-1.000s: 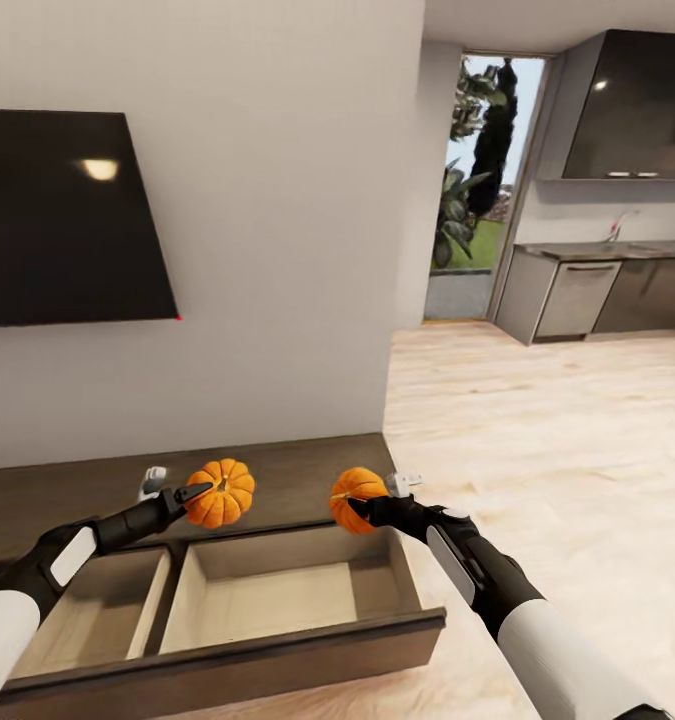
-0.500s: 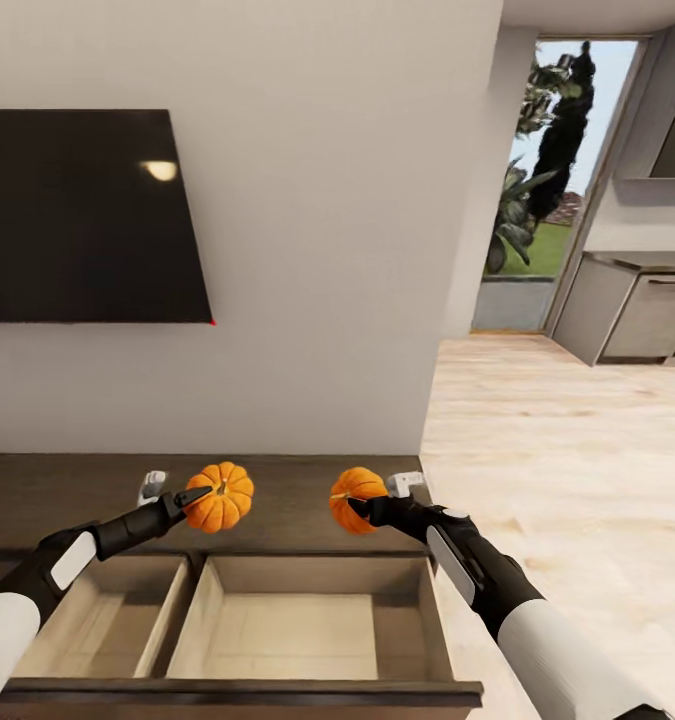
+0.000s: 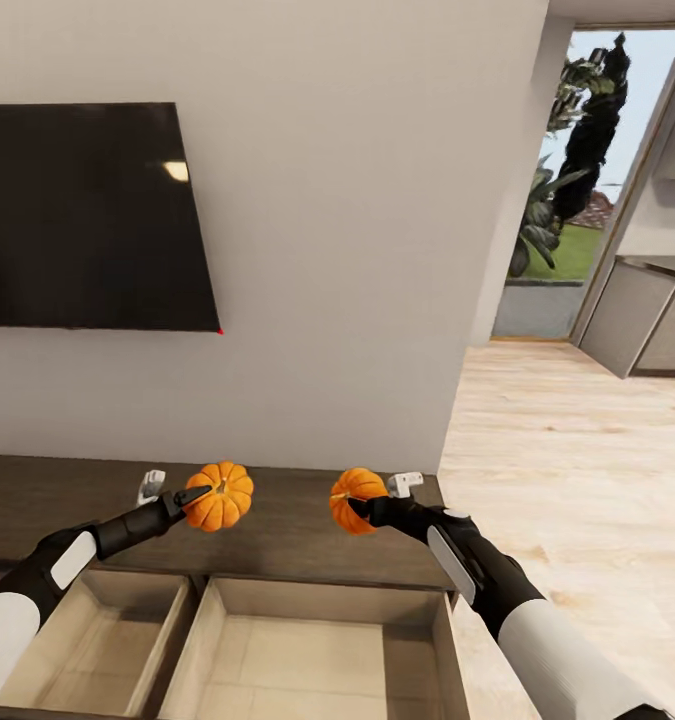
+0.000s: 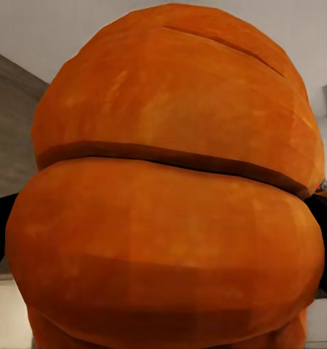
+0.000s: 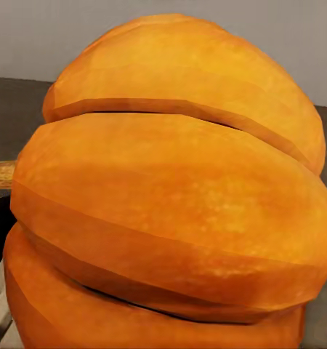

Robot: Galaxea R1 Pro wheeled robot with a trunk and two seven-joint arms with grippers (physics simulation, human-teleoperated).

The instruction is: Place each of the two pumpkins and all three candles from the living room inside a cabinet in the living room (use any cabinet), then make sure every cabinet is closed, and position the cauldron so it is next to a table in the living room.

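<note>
I hold two small orange pumpkins in the air above the dark-brown cabinet (image 3: 277,520). My left gripper (image 3: 189,497) is shut on the left pumpkin (image 3: 222,495), whose ribbed skin looms close in the left wrist view (image 4: 171,196). My right gripper (image 3: 362,507) is shut on the right pumpkin (image 3: 355,498), seen just as close in the right wrist view (image 5: 171,211). Both pumpkins hang over the cabinet's top, just behind its open drawers. The right drawer (image 3: 307,650) and the left drawer (image 3: 87,640) show pale beige, bare insides. The candles and cauldron are out of view.
A black wall-mounted TV (image 3: 87,215) hangs above the cabinet on the grey wall. Light wood floor (image 3: 577,470) stretches to the right toward a glass door (image 3: 577,190) with plants outside and grey kitchen units (image 3: 657,310).
The whole head view has swung: the cabinet and drawers now sit lower and more square-on, the TV and doorway shifted right. Both grippers still hold their pumpkins in the same places.
</note>
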